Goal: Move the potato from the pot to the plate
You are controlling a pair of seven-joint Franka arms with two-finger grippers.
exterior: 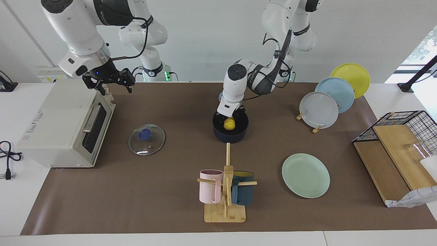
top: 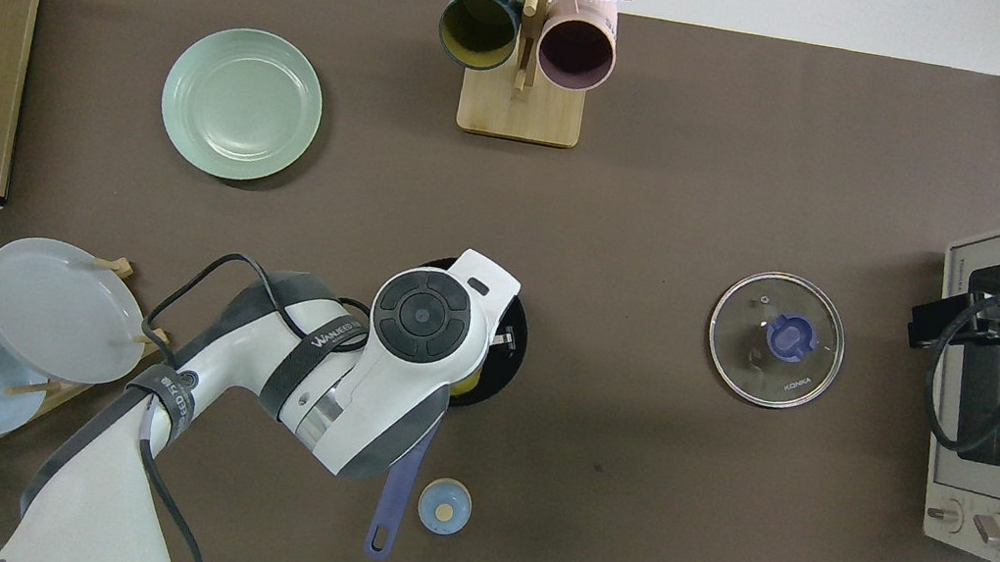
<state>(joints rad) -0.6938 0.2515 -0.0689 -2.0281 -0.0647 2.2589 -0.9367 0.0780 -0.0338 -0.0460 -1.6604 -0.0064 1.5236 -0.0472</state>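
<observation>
The dark navy pot [exterior: 230,135] stands mid-table; its rim [top: 512,359] and blue handle [top: 397,494] show from overhead. The yellow potato [exterior: 229,124] sits inside, at rim height. My left gripper [exterior: 232,118] reaches down into the pot and is shut on the potato. From overhead the left wrist covers the pot, and only a sliver of the potato [top: 467,381] shows. The mint-green plate [exterior: 305,175] [top: 241,104] lies empty, farther from the robots, toward the left arm's end. My right gripper [exterior: 115,89] [top: 935,324] is open and empty above the toaster oven's top.
A glass lid [exterior: 146,139] lies between the pot and the toaster oven [exterior: 58,126]. A mug tree [exterior: 225,191] stands farther out than the pot. A rack of grey, light blue and yellow plates [exterior: 319,109] and a wire basket [exterior: 403,119] are at the left arm's end.
</observation>
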